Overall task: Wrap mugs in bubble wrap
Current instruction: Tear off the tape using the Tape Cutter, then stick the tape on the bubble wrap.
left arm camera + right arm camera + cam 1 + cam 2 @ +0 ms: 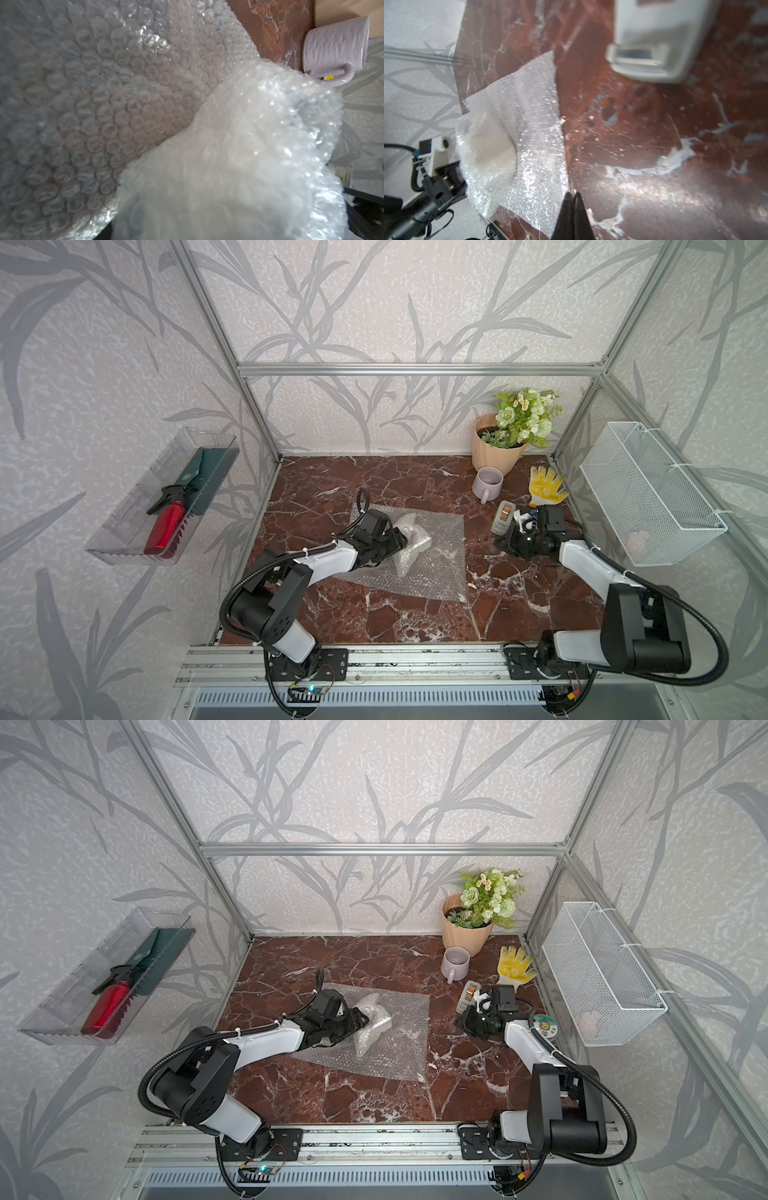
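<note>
Open red marble counter (374, 614) lies nearest me. My left pincer (401, 540) meets a bubble-wrapped bundle (413, 549) on the clear bubble wrap sheet (440, 572); I cannot tell its grip. By the sheet's edge my right pincer (572, 197) is clenched, empty. The white wire basket (648, 489) holds a pale lump (638, 541). In front of the flowerpot stands the pale lilac ceramic mug (487, 483).

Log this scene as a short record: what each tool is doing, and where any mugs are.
left tool: gripping a wrapped bundle over the flat sheet
right tool: shut, empty, near the tape dispenser
lilac mug: upright, unwrapped, beside the flowerpot
bundle contents: hidden by the wrap
</note>
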`<state>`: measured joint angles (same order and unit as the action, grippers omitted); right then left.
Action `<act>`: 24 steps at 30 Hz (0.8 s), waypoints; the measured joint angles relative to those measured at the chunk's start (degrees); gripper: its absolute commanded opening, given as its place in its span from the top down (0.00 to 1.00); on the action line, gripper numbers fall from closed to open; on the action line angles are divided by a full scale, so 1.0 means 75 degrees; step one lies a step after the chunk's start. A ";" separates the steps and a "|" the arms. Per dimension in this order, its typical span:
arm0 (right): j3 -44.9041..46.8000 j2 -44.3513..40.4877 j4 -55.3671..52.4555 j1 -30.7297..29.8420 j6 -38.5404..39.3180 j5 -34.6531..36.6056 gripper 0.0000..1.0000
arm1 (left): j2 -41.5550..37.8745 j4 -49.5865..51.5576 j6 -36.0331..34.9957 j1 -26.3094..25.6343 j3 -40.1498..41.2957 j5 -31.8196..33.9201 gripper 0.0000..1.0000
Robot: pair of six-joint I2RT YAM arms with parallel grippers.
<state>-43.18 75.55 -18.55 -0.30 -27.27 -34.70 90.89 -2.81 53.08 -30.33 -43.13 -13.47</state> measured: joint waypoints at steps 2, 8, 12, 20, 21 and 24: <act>-0.0428 -0.0262 -0.0067 -0.0431 0.0239 0.0026 1.00 | 0.0003 -0.0003 -0.0082 0.0000 0.0000 -0.0009 0.30; -0.1084 -0.0443 -0.0076 -0.1443 0.0449 -0.0187 1.00 | 0.0003 -0.0026 -0.0286 0.0000 -0.0003 -0.0029 0.30; -0.1198 -0.0309 0.0073 -0.2133 0.0353 -0.0184 1.00 | 0.0003 -0.0032 -0.0353 0.0006 -0.0003 -0.0047 0.30; -0.1830 0.1070 0.1040 -0.3853 -0.0061 -0.0175 1.00 | 0.0041 -0.0108 -0.0504 0.0015 -0.0003 -0.0163 0.30; -0.1935 0.1274 0.1157 -0.3981 -0.0093 -0.0181 1.00 | 0.0044 -0.0117 -0.0525 0.0017 -0.0003 -0.0181 0.30; -0.2294 0.1912 0.1547 -0.4202 -0.0248 -0.0219 1.00 | 0.0055 -0.0149 -0.0615 0.0017 -0.0003 -0.0216 0.30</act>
<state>-60.38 89.89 -6.94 -31.81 -29.12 -36.34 91.31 -3.92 48.47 -30.20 -43.16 -15.09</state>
